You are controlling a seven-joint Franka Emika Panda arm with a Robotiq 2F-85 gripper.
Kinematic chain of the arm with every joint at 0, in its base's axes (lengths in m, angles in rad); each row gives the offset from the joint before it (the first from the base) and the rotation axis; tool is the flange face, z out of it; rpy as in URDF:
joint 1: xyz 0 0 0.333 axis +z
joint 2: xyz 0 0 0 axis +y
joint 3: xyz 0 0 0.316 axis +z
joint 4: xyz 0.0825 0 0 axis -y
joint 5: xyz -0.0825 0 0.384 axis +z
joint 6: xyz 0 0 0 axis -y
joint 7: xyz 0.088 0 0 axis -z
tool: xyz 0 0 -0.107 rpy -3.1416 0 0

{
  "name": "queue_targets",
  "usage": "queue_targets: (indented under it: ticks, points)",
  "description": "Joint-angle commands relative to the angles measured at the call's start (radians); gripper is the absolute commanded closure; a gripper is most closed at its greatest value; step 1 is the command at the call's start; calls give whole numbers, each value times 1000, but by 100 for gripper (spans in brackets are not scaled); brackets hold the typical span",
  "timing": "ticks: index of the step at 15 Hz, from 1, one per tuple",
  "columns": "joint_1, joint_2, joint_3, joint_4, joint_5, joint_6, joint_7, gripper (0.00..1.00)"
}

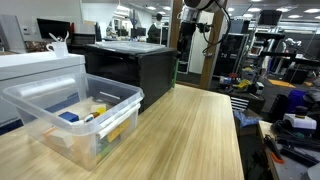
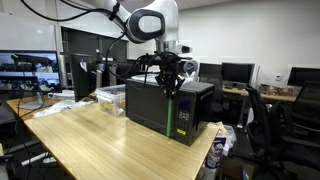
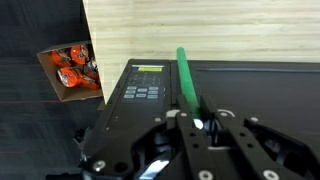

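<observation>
green stick (image 3: 187,78): centre of the wrist view, over the black box (image 3: 260,90). gripper (image 3: 198,122) jaws clenched on its lower end. judged light, rigid, smooth; grip near one end. wooden table (image 3: 200,25) at top.

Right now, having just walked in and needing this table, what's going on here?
The robot arm's gripper is shut on a green stick and hangs above a black appliance that stands on the wooden table. The stick points down along the appliance's front, beside its control panel. Whether it touches the front cannot be told. A clear plastic bin with small items inside sits apart on the table.
</observation>
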Motion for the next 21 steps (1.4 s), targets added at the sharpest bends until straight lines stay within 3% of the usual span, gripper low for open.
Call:
queue_targets:
  ticks: [1, 6, 14, 21]
  points:
    - [-12, -33, -1, -90, -42, 37, -21, 96]
    - [-18, -51, 0, -141, -28, 73, -36, 96]
    - [-31, -118, -4, -318, 34, 225, -71, 96]
    - [1, -301, -52, -512, 22, 227, -79, 96]
